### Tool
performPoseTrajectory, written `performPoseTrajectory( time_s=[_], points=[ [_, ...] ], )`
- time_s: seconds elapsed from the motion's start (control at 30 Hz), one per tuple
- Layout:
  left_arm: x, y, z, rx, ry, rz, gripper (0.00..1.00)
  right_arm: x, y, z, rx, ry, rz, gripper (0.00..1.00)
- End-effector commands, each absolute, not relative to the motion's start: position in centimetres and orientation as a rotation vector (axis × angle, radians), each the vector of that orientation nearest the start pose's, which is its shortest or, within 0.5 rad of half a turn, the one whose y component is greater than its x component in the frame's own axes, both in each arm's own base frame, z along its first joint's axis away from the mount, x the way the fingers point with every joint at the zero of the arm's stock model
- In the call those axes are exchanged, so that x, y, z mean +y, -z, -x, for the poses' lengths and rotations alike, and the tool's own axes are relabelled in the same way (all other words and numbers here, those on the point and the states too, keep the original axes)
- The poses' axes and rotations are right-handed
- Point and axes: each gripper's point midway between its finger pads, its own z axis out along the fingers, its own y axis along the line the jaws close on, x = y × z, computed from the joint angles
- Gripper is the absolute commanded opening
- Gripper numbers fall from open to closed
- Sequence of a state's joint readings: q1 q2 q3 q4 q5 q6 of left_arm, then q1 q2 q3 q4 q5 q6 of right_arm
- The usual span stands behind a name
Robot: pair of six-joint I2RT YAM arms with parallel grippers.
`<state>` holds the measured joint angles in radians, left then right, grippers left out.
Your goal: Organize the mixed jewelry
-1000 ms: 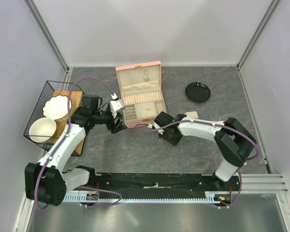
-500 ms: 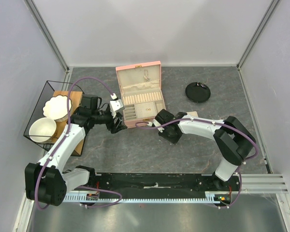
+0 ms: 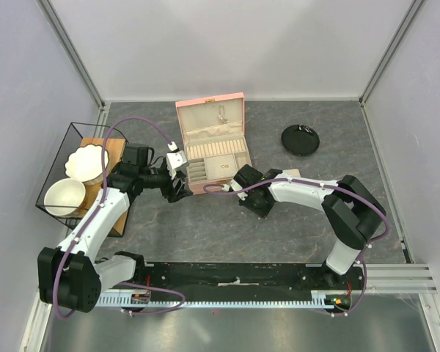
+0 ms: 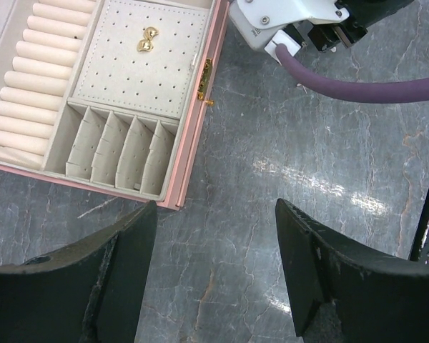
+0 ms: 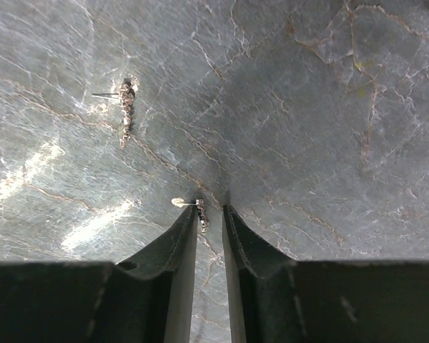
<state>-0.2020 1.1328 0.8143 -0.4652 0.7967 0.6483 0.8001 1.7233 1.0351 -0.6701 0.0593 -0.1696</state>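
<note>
The open pink jewelry box (image 3: 211, 143) stands at mid-table; a gold earring pair (image 4: 146, 39) sits on its perforated pad. In the right wrist view, one tiny silvery earring (image 5: 201, 212) lies on the table between my right gripper's (image 5: 211, 209) tips, against the left finger, its pale back poking out left. The jaws stand a narrow gap apart. A second small earring (image 5: 125, 111) lies farther off. My left gripper (image 4: 216, 207) is wide open and empty over bare table beside the box's front corner (image 4: 173, 204).
A black round disc (image 3: 300, 139) lies at the back right. A beige pad (image 3: 290, 174) sits by the right arm. A wire basket (image 3: 51, 183) with two white bowls stands at the left. A purple cable (image 4: 357, 89) crosses near the box.
My right gripper has shifted slightly left and toward the box. The left arm has not moved.
</note>
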Motion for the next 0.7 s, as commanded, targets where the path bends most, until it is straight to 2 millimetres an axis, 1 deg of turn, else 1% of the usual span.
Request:
performPoseTrajectory(
  time_s=[0.0, 0.1, 0.2, 0.23, 0.43, 0.53, 0.6, 0.67],
  points=[
    [-16.6, -17.2, -26.3, 1.710, 0.673, -1.246, 0.74, 20.8, -0.4, -22.0, 2.593, -0.056, 1.352, 0.27],
    [-16.6, -17.2, -26.2, 1.709, 0.672, -1.247, 0.74, 20.8, -0.4, -22.1, 2.593, -0.050, 1.349, 0.24],
    [-16.5, -17.1, -26.2, 1.712, 0.671, -1.246, 0.74, 20.9, -0.3, -22.0, 2.600, -0.055, 1.349, 0.19],
    [-16.4, -17.1, -26.2, 1.713, 0.670, -1.245, 0.74, 20.8, -0.3, -22.0, 2.602, -0.052, 1.350, 0.15],
    [-16.3, -17.0, -26.1, 1.717, 0.671, -1.240, 0.74, 20.8, -0.5, -22.2, 2.603, -0.041, 1.330, 0.05],
    [-16.3, -17.3, -26.2, 1.720, 0.675, -1.225, 0.73, 20.8, -1.1, -22.4, 2.600, -0.034, 1.291, 0.02],
    [-16.2, -17.6, -26.5, 1.724, 0.675, -1.201, 0.74, 21.1, -2.0, -22.7, 2.587, -0.024, 1.254, 0.01],
    [-16.2, -18.3, -26.9, 1.723, 0.682, -1.162, 0.73, 21.3, -3.2, -23.4, 2.562, 0.014, 1.222, 0.00]
  ],
)
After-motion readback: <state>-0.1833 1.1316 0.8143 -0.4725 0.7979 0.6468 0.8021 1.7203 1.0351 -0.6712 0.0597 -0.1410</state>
